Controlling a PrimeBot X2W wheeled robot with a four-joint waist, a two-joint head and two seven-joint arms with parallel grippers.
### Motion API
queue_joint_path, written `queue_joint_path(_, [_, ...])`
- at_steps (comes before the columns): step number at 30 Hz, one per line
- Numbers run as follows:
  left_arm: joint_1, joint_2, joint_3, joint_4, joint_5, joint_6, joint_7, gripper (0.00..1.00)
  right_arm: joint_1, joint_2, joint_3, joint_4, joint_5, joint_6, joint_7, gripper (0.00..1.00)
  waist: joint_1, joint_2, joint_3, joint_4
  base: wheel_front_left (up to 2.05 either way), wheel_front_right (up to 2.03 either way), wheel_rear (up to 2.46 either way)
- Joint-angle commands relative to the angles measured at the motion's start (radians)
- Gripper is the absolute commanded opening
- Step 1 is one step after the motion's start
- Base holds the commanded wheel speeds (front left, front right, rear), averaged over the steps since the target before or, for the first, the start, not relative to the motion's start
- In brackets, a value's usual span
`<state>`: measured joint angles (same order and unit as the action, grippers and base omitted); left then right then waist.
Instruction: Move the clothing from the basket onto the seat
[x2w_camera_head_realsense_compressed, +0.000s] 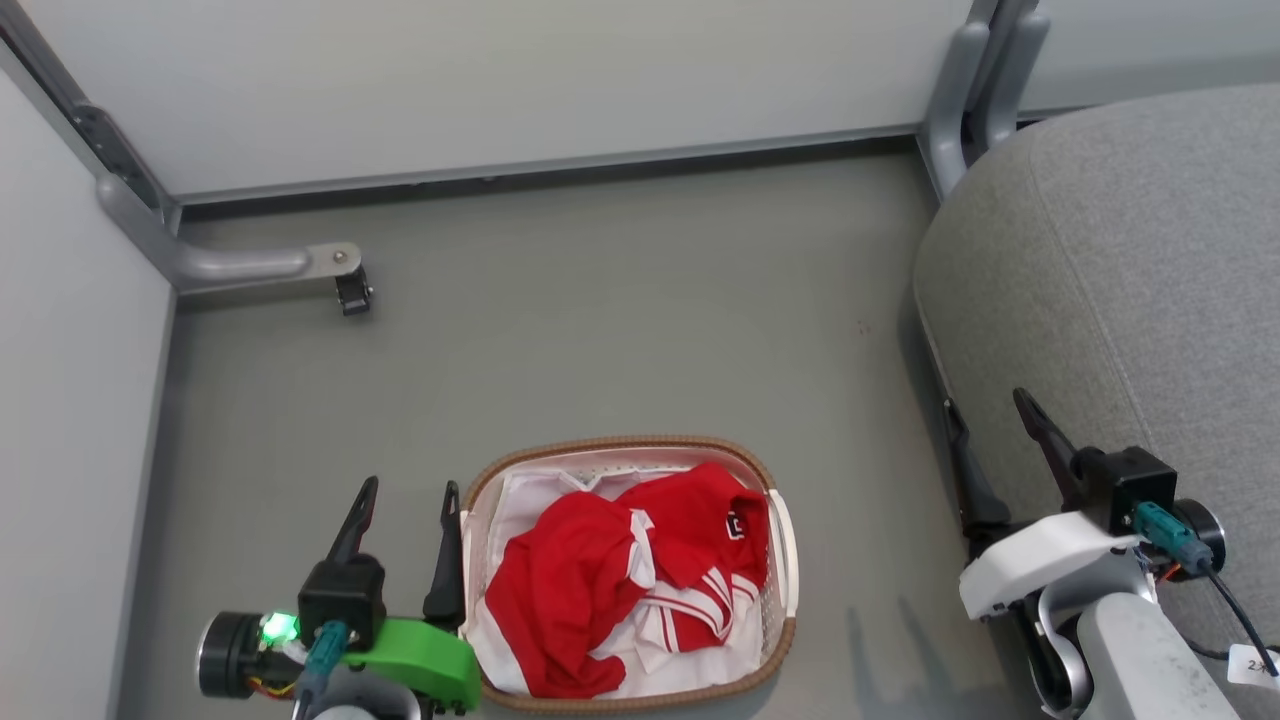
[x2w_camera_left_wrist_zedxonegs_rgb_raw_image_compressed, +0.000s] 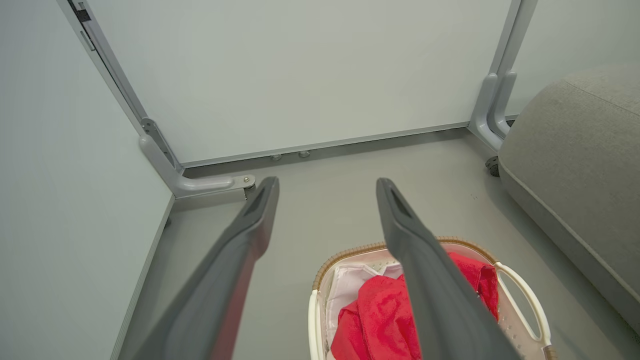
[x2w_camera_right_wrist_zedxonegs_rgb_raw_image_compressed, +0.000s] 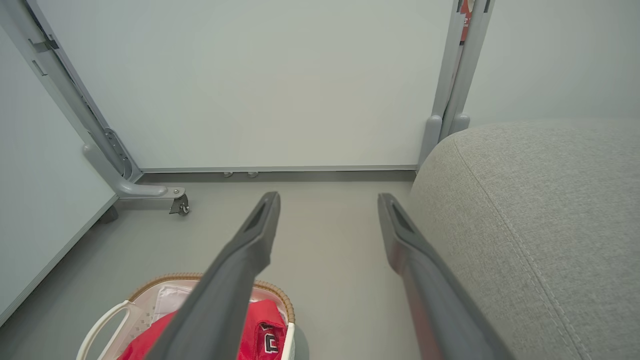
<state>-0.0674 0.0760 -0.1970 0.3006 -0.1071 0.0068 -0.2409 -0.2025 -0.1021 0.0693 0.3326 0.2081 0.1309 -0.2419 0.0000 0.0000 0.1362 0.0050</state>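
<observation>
Nothing moved yet: clothing (x2w_camera_head_realsense_compressed: 610, 590) sits in basket (x2w_camera_head_realsense_compressed: 785, 560), seat (x2w_camera_head_realsense_compressed: 1120, 290) bare; your left hand (x2w_camera_head_realsense_compressed: 405, 505) and right hand (x2w_camera_head_realsense_compressed: 990, 420) both spread, ungrasping.

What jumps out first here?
The red garment heaped in the basket on the floor, low centre in the head view. The big grey seat sits at right. The left end effector hangs open beside the basket, the right end effector open at the seat's edge.
</observation>
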Motion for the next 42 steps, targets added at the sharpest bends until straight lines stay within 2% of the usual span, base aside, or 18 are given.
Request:
queue_joint_path(1, [-0.037, -0.004, -0.013, 0.009, 0.027, -0.008, -0.008, 1.0, -0.026, -0.007, 0.001, -0.006, -0.02, 0.0, -0.008, 1.0, 0.0, 0.0, 0.075, -0.021, 0.0, 0.0, 0.0])
queue_joint_path(10, [-0.191, -0.015, -0.096, 0.139, 0.111, -0.032, -0.026, 1.0, -0.123, -0.018, 0.021, -0.043, -0.066, 0.0, -0.025, 1.0, 0.0, 0.0, 0.297, -0.061, 0.0, 0.0, 0.0])
queue_joint_path(19, [-0.364, -0.018, -0.15, 0.286, 0.128, -0.043, -0.024, 1.0, -0.227, -0.011, 0.052, -0.102, -0.058, 0.0, -0.025, 1.0, 0.0, 0.0, 0.491, -0.105, 0.0, 0.0, 0.0])
queue_joint_path(30, [-0.531, -0.013, -0.195, 0.553, 0.132, -0.073, -0.024, 1.0, -0.288, 0.016, 0.093, -0.145, -0.04, 0.0, -0.024, 1.0, 0.0, 0.0, 0.625, -0.169, 0.0, 0.0, 0.0])
queue_joint_path(39, [-0.652, 0.004, -0.265, 0.738, 0.19, -0.05, -0.024, 1.0, -0.296, 0.032, 0.118, -0.131, -0.029, 0.0, -0.024, 1.0, 0.0, 0.0, 0.685, -0.211, 0.0, 0.0, 0.0])
queue_joint_path(42, [-0.684, 0.004, -0.273, 0.8, 0.203, -0.012, -0.024, 1.0, -0.299, 0.036, 0.121, -0.128, -0.028, 0.0, -0.024, 1.0, 0.0, 0.0, 0.696, -0.221, 0.0, 0.0, 0.0])
